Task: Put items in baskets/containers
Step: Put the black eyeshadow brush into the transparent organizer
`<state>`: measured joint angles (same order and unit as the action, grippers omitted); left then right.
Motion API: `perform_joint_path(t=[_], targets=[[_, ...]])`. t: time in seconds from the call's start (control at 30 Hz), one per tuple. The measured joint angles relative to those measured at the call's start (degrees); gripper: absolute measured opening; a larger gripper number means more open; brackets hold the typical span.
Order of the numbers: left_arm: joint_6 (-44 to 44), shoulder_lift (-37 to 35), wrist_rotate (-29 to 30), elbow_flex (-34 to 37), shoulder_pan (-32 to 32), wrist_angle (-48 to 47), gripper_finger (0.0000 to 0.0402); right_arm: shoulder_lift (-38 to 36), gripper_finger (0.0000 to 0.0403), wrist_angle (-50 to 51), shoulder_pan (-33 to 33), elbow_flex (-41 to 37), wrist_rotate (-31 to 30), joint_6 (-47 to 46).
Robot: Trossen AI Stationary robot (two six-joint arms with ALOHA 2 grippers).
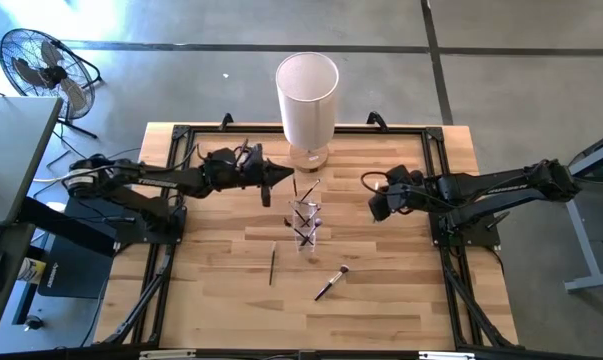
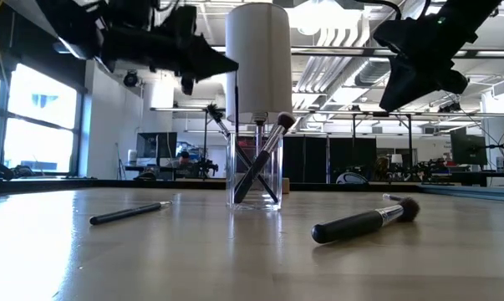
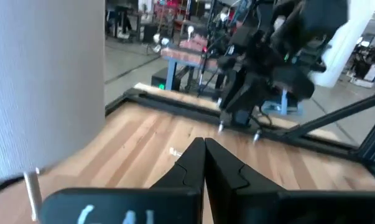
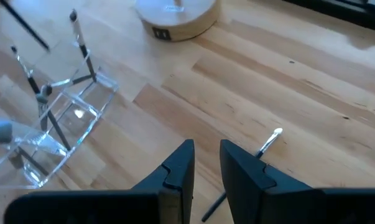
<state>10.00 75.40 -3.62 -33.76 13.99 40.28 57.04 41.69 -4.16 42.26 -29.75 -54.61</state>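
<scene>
Right wrist view first: my right hand (image 4: 206, 171) hangs over the table (image 4: 324, 74) with its fingers a little apart, a narrow gap between them. A thin makeup brush (image 4: 272, 139) with a pale tip runs slantwise just beneath and behind one finger. I cannot tell whether I have it nipped or whether it only lies on the wood below.

Just beyond my fingertips and off to one side stands the clear plastic cup (image 4: 81, 102), with several brushes already leaning crossed inside it. Past the cup sits the round wooden foot of the tall white cylinder (image 1: 307, 95).

To do this step well, I judge I should carry the brush handle-down over the cup's mouth. I should keep clear of the crossed handles so I do not tip the light cup, and let go only once the handle is inside the rim.

Across the cup, my left hand (image 1: 284, 178) waits above the table, shut on a thin brush. Two more brushes, a slim one (image 1: 272, 265) and a thick one (image 1: 331, 283), lie across the cup from the white cylinder.
</scene>
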Motion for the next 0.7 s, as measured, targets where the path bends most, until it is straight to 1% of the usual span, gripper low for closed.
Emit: perform_joint_path(t=[0.1, 0.2, 0.37, 0.43, 0.57, 0.7], targets=[[0.1, 2.1, 0.0, 0.3, -0.1, -1.1, 0.0, 0.0, 0.0071, 0.0, 0.0, 0.0, -1.8, -1.8], [0.4, 3.3, -0.5, 0.0, -0.1, 1.0, 0.0, 0.0, 0.0071, -0.3, 0.0, 0.0, -2.9, -2.4], [0.7, 7.1, -0.3, -0.3, -0.1, 0.0, 0.0, 0.0, 0.0071, -1.7, 0.0, 0.0, -2.3, -2.6], [0.8, 7.4, -1.0, -0.5, -0.1, -0.2, 0.0004, 0.0, 0.0071, -2.1, 0.0, 0.0, -2.3, -2.5], [0.8, 7.3, -3.4, -2.0, -0.1, -0.1, 0.0036, 0.0, 0.0071, -2.1, 0.0, 0.0, -2.3, -2.7], [0.7, 7.3, -2.7, -3.6, -0.1, -3.4, 0.0083, 0.0, 0.0071, -2.1, 0.0, 0.0, -4.0, -3.4]])
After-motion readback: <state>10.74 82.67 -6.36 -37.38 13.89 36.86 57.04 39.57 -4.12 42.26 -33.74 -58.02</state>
